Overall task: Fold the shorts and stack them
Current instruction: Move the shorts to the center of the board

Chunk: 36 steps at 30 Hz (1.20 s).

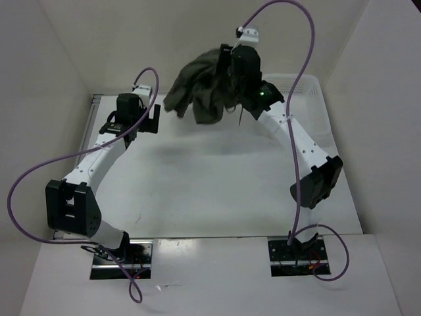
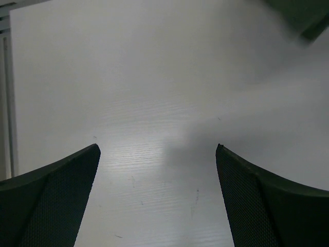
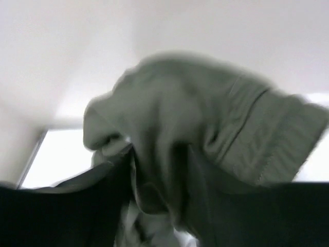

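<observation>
White tabletop (image 1: 197, 191), plain walls on three sides.

Top view: your right arm (image 1: 296, 141) has its elbow out at the right side and its forearm climbing to the far centre. The right gripper (image 1: 227, 59) is up high. The shorts (image 1: 200, 89) hang off it as one bunched olive clump, clear of the table, with their shadow on the surface below. The white lattice basket (image 1: 309, 99) sits at the far right corner behind that arm. My read is that the lift lets the cloth drop out of its bunch over open table before any fold. No fold is made yet.

Your left arm (image 1: 99, 155) reaches forward along the left side. The left gripper (image 1: 152, 120) is well above the table with its jaws wide and nothing in them. It's near the hanging cloth but apart from it, probably placed to take a hem.

Left wrist view: both fingers (image 2: 56, 200) are spread, with bare table between them. A dark blur sits in the top right corner, likely the shorts but too soft to confirm.

Right wrist view: the frame is blurred. Cloth fills it, draped over and down between the dark fingers (image 3: 61, 216). You can't tell from this whether the jaws are pinching the cloth or letting it go, so check that before moving.
</observation>
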Each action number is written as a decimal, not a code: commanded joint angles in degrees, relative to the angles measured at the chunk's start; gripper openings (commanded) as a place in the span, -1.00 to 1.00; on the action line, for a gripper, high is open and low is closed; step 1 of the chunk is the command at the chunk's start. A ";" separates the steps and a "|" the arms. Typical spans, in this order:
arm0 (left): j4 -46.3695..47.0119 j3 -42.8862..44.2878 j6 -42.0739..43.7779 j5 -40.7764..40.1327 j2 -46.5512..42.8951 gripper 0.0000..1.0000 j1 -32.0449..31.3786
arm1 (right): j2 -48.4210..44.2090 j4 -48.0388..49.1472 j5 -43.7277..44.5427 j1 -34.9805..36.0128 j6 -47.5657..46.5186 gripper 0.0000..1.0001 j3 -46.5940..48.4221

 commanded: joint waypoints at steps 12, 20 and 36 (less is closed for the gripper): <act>1.92 -4.04 0.19 -4.73 -3.31 1.00 1.44 | 9.82 9.30 -11.38 -13.48 15.26 0.30 -24.86; -5.62 -7.83 0.19 5.97 -3.93 1.00 1.44 | 16.33 3.68 -8.14 -19.54 15.78 0.25 -23.72; -3.02 -11.87 0.19 6.17 1.87 1.00 -15.88 | 9.40 5.25 -11.69 -22.45 11.40 0.24 -27.14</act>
